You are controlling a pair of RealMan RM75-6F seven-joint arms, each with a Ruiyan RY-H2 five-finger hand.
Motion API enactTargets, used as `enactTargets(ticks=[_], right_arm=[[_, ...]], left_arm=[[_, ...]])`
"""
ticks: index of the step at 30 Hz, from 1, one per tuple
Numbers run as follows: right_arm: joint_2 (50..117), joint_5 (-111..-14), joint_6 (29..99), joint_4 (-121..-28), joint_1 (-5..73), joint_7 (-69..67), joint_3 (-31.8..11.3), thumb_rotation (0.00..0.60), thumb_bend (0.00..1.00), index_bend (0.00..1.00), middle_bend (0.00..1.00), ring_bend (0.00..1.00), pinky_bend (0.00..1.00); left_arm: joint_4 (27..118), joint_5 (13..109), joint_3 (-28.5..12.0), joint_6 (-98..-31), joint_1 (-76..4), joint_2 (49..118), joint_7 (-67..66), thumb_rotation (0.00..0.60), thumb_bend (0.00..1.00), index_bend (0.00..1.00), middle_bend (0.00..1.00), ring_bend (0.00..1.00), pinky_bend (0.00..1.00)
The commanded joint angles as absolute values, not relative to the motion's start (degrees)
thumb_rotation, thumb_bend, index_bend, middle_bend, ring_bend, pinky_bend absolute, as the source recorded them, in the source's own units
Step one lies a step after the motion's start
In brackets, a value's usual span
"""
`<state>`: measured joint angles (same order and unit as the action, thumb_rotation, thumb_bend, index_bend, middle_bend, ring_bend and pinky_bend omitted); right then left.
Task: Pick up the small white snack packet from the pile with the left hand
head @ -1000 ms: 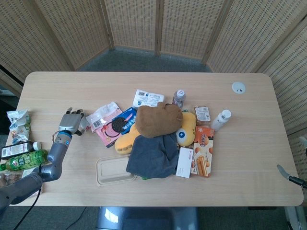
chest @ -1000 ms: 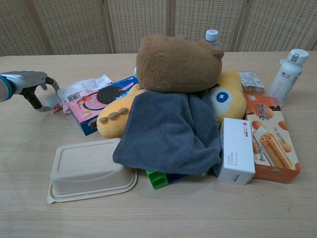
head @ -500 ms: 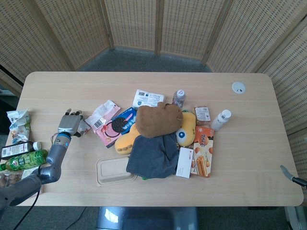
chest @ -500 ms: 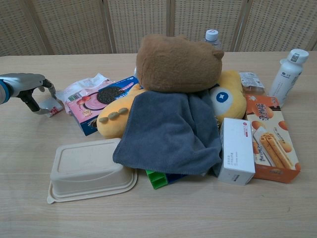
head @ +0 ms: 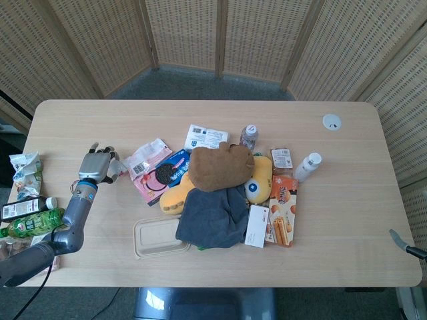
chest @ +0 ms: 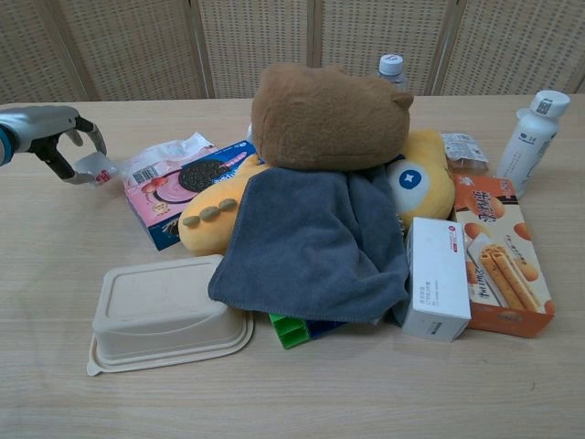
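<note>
My left hand [chest: 44, 135] hangs at the left of the table, left of the pile, and pinches a small white snack packet [chest: 95, 168] between thumb and fingers. The packet dangles from the fingertips just above the tabletop, apart from the pink-and-white packet [chest: 163, 169] at the pile's left edge. The head view shows the same hand [head: 95, 166] with the packet [head: 115, 171] at its right side. Only a thin dark sliver of my right hand [head: 405, 247] shows at the lower right edge; one of its fingers shows.
The pile holds a brown plush [head: 220, 167], grey cloth [head: 213, 217], cookie box [head: 169, 171], beige lidded container [head: 159, 238] and biscuit boxes [head: 283, 210]. White bottle [head: 307, 166] stands at the right. Green bottles and bags [head: 28, 217] sit off the table's left edge.
My left hand has risen and drawn back from the pile with the small white packet, which has left the tabletop. The pink-and-white packet at the pile's left edge has shifted slightly; the rest of the pile has not moved.
</note>
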<state>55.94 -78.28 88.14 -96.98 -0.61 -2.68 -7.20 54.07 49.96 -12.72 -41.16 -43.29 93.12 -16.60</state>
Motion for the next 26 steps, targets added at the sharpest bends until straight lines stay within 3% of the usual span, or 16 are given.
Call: enactTargets(ticks=[1,14,21,26], right_arm=[[56.2,-78.5,87.8,-96.8,-0.4,-2.8,-7.1,0.341,0.22,0.0,0.0,0.0,0.0],[58.8,-79.3,86.1,-94.3,0.4,-5.3,-6.6,0.342,0.22,0.0,0.0,0.0,0.0],[60.2,-79.7,85.3,-92.9,1.0,-6.3,-6.6,0.341,0.22,0.0,0.0,0.0,0.0],[60.5,-79.8,84.8,-92.6,1.2,-6.5,-6.5,0.343,0.22,0.0,0.0,0.0,0.0]], left_arm=[[58.6,50.5,-14.7,-42.8,-43.4,89.5,-15.1,0.6,0.37,0.66,0.2,0.23,0.0],[78.6,50.0,-23.1,-48.5,-45.4,72.7,-14.2,0.6,0.36,0.66,0.21,0.23,0.0],[85.2,47.1,-26.3,-49.4,-47.5,67.5,-14.3,0.6,0.36,0.66,0.21,0.24,0.0],[87.3,45.8,-26.4,-49.9,-48.4,66.1,-14.1,0.6,0.36,0.66,0.22,0.24,0.0]])
